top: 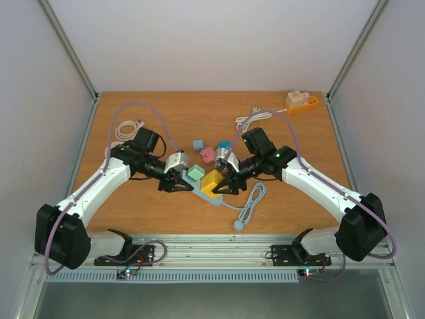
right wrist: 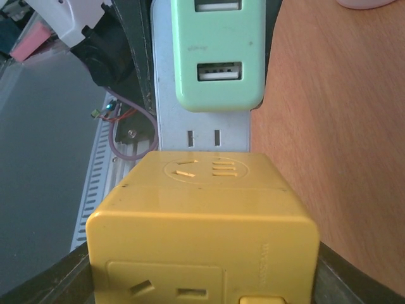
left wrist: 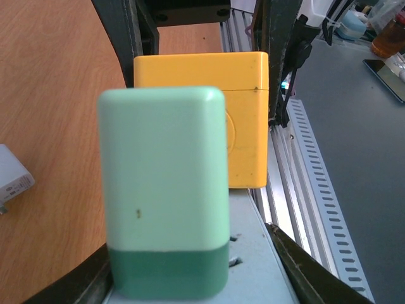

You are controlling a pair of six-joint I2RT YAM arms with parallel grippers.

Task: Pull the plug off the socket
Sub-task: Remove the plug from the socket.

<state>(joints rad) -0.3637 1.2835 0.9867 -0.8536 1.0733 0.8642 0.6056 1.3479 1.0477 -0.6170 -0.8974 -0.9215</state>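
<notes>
A grey-blue power strip [top: 207,195] is held up above the wooden table with a green plug [top: 195,174] and a yellow cube plug [top: 212,181] seated in it. My left gripper [top: 176,184] straddles the strip at the green plug [left wrist: 163,190], its fingers [left wrist: 316,275] against the strip's [left wrist: 253,253] edges. My right gripper [top: 226,185] is shut on the yellow plug [right wrist: 202,221], with fingers [right wrist: 44,282] pressed on both its sides. In the right wrist view the green plug [right wrist: 218,57] sits beyond it on the strip [right wrist: 202,136].
The strip's grey cord [top: 249,205] loops toward the near edge. Loose blue [top: 198,144], pink [top: 208,155] and teal [top: 224,144] adapters lie behind the grippers. White cables [top: 126,128] [top: 249,119] and an orange strip [top: 302,103] lie at the back.
</notes>
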